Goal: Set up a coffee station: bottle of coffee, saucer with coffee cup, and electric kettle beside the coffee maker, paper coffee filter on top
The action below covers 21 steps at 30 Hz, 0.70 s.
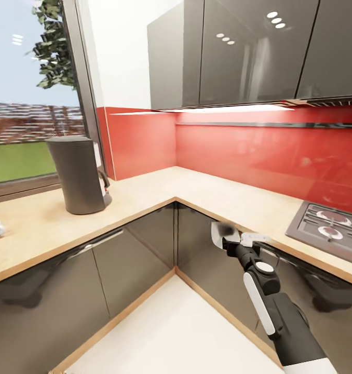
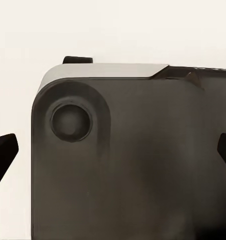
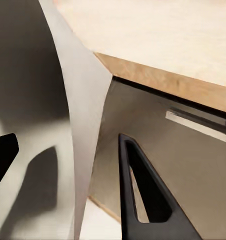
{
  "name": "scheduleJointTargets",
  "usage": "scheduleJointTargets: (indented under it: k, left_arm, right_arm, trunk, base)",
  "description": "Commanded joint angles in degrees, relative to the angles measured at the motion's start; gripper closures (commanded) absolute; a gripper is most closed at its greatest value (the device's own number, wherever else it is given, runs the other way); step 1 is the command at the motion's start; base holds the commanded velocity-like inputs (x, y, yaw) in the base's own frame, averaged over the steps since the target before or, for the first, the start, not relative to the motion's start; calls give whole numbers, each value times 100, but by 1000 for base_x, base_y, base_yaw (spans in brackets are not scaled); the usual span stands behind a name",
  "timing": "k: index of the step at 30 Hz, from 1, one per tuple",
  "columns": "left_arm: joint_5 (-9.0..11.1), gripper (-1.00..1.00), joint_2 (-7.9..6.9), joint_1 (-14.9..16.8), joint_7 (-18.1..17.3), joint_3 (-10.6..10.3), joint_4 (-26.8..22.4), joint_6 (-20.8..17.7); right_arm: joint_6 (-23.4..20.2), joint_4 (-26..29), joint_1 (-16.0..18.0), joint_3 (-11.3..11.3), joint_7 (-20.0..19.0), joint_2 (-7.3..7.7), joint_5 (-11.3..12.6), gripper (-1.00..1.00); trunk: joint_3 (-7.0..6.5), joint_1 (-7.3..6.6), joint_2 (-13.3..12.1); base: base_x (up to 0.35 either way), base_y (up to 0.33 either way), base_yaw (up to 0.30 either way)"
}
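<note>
Beige countertop (image 1: 145, 200), grey coffee maker by window, right claw (image 3: 100, 165) apparently pinching paper filter (image 3: 85, 125).

Head camera looks down from standing height into the L-shaped beige countertop (image 1: 207, 195) corner. Right wrist camera sits close above that same counter edge (image 3: 163, 75), facing glossy dark cabinet fronts (image 3: 158, 155). Left wrist camera faces a dark rounded body (image 2: 123, 160) very near.

Matt dark coffee maker (image 1: 80, 174) on pale wood-look countertop (image 1: 145, 195); glossy red backsplash (image 1: 259, 150), glossy grey cabinets (image 1: 233, 49).
</note>
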State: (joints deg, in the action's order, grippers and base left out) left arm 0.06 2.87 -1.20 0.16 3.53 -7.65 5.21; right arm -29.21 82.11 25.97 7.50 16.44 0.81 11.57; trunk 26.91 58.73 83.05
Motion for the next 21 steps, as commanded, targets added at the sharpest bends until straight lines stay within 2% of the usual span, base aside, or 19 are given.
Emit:
scheduleJointTargets:
  k: [1,3,14,21]
  left_arm:
    - [0,-100,3,-3,2,34,-9,7]
    - [-1,-100,3,-3,2,34,-9,7]
    - [2,-100,3,-3,2,34,-9,7]
    - [2,-100,3,-3,2,34,-9,7]
  right_arm:
    - [-15,7,4,16,52,7,64,100]
    - [-15,7,4,16,52,7,65,100]
    - [-15,7,4,15,52,7,66,100]
    - [-15,1,4,17,52,7,64,100]
  trunk:
    - [5,0,3]
    - [5,0,3]
    - [-209,-241,-438]
    - [-338,-395,-719]
  base:
    - [0,0,267]
    - [0,0,267]
    - [0,0,256]
    - [0,0,57]
